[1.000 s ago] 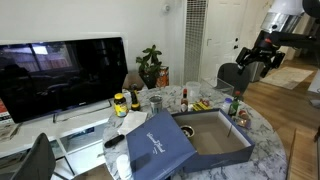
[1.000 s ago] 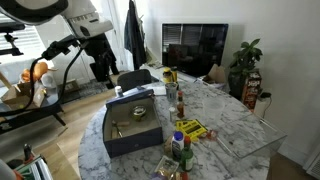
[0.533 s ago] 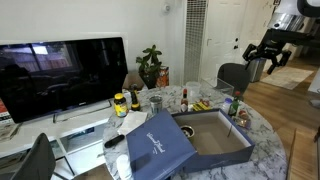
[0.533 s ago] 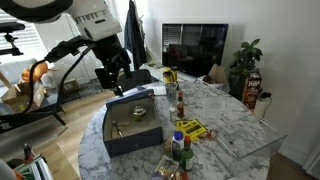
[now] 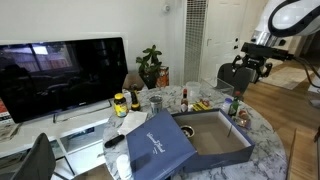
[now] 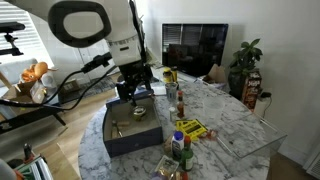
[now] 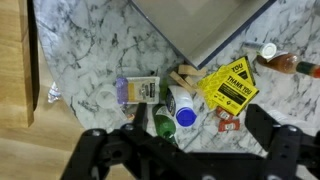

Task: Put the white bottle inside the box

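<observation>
The table (image 7: 90,50) top is white marble with grey veins — smooth and polished. The box (image 5: 225,157) looks like matt navy cardboard, the lid (image 5: 155,145) too. A yellow packet (image 7: 232,85) looks like smooth printed film. Past the table's edge the floor (image 7: 12,60) is pale wood.

The box (image 5: 228,155) is open from above and mostly free inside. Bottles (image 5: 234,106) stand close to its far wall; the lid (image 5: 150,145) rests at one end.
</observation>
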Controlling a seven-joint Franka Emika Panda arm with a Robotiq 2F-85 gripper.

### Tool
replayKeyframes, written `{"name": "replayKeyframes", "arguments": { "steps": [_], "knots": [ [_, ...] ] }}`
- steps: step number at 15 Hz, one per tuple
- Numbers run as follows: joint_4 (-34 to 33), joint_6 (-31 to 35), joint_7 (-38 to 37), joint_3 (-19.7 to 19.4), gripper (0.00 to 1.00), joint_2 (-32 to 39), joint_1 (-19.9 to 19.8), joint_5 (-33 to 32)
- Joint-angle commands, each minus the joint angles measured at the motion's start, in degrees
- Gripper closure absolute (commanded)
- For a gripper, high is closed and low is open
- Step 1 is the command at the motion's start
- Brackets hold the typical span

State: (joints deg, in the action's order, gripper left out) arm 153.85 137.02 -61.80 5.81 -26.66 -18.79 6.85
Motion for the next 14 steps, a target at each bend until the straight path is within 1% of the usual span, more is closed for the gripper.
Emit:
{"name": "replayKeyframes", "arguments": {
  "steps": [1,3,4,5,6,8,10,11,12,13,14],
  "knots": [
    [-6.0,5.5,-10.5,-0.7,0.0,14.8,-1.1,-2.2],
    [-8.7,9.5,-16.8,-2.3,0.0,21.9,-1.4,-5.0],
    [-10.4,10.4,-19.1,-3.8,0.0,25.4,-1.0,-5.8],
    [-12.4,9.4,-21.1,-5.3,0.0,28.5,-0.3,-6.8],
    [-7.9,8.9,-16.9,-6.4,0.0,21.2,2.4,-4.9],
    [-11.0,9.0,-18.3,-8.4,0.0,26.6,2.8,-5.3],
    [-12.5,9.0,-18.5,-8.9,0.0,28.8,3.1,-5.0],
    [-13.5,12.8,-23.5,-10.0,0.0,31.2,3.5,-9.2],
    [-13.9,15.7,-21.7,-10.8,0.0,33.0,4.1,-8.5],
    [-14.0,20.6,-20.7,-11.7,0.0,34.7,4.8,-8.6],
    [-14.2,23.5,-18.5,-12.1,0.0,35.9,5.3,-5.7]
  ]
}}
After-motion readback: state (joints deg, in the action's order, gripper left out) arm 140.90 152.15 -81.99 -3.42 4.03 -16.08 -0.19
